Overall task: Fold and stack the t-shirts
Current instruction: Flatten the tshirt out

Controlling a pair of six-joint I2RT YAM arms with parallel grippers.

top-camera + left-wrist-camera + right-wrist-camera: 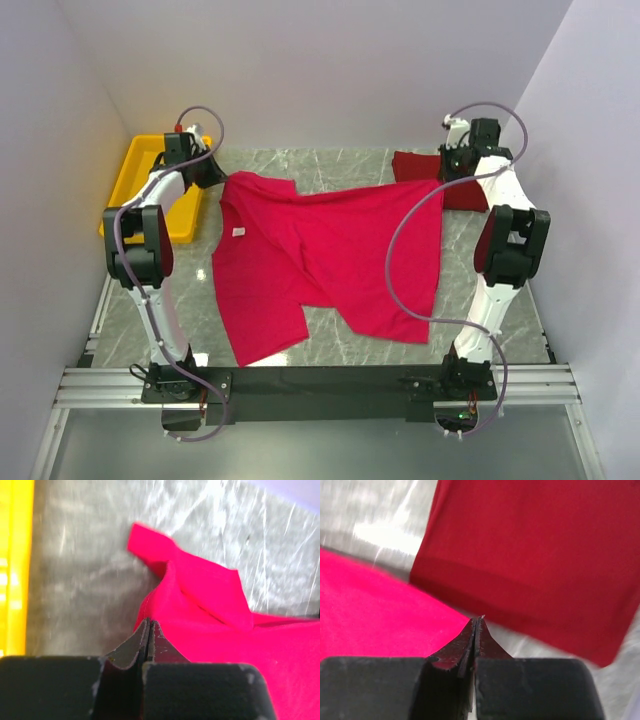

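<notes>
The crimson-pink t-shirt (320,250) lies spread over the middle of the marble table, its small white neck label (239,232) near the left side. My left gripper (213,172) is shut on its far left edge; the left wrist view shows the closed jaws (148,625) meeting the pink cloth (225,630). At the far right my right gripper (447,172) is shut on the shirt's other far corner, where pink cloth (370,610) runs into the closed jaws (477,620). The darker maroon t-shirt (468,195) lies folded flat just behind the right gripper and fills the upper right wrist view (530,550).
A yellow plastic tray (145,165) stands at the back left beside the left arm, and its rim (12,570) shows at the left edge of the left wrist view. White walls close in the table on three sides. The arm bases sit on the black rail at the near edge.
</notes>
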